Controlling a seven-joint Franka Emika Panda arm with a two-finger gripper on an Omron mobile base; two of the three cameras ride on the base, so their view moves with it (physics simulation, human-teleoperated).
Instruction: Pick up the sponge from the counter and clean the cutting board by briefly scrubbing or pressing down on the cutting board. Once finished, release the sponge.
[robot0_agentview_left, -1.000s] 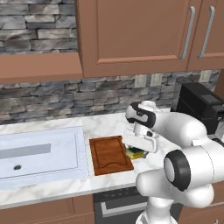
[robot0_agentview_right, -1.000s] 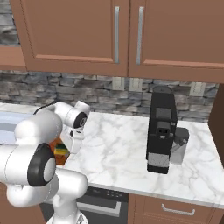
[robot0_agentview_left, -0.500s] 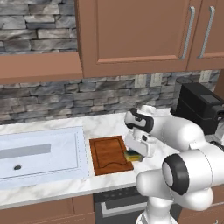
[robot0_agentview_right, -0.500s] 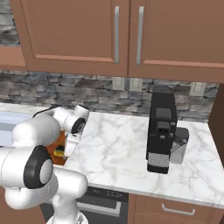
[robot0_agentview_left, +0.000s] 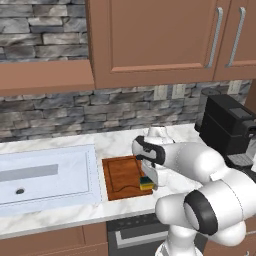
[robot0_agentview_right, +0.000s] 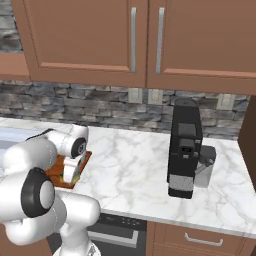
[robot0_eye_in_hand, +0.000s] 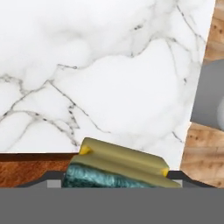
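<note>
- Claw (robot0_agentview_left: 148, 181) is low over the near right corner of the cutting board (robot0_agentview_left: 124, 176), clenched on the sponge (robot0_agentview_left: 146, 183); in the hand view the block sits right between the two dark tips at the bottom edge.
- The sponge shows a yellow body with a dark green layer; in the left base view its underside looks to be touching the board, though the contact itself is too small to be sure of.
- In the hand view the sponge (robot0_eye_in_hand: 120, 168) lies across the board's edge, with reddish-brown wood (robot0_eye_in_hand: 30, 169) to its left and white marble beyond it.
- The cutting board lies flat on the bench (robot0_agentview_left: 120, 145), just right of the sink basin (robot0_agentview_left: 47, 175), its groove visible along the rim.
- From the right base view the claw (robot0_agentview_right: 70, 172) hangs below the arm's wrist, and a sliver of the board (robot0_agentview_right: 82, 162) shows beside it.
- The marble bench (robot0_agentview_right: 135, 165) runs right to a black coffee machine (robot0_agentview_right: 184, 147), which stands well apart from the board.
- Wooden wall cabinets (robot0_agentview_left: 160, 40) hang above a grey stone backsplash (robot0_agentview_left: 65, 112).
- An oven front (robot0_agentview_left: 135, 235) sits below the bench's near edge.
</note>
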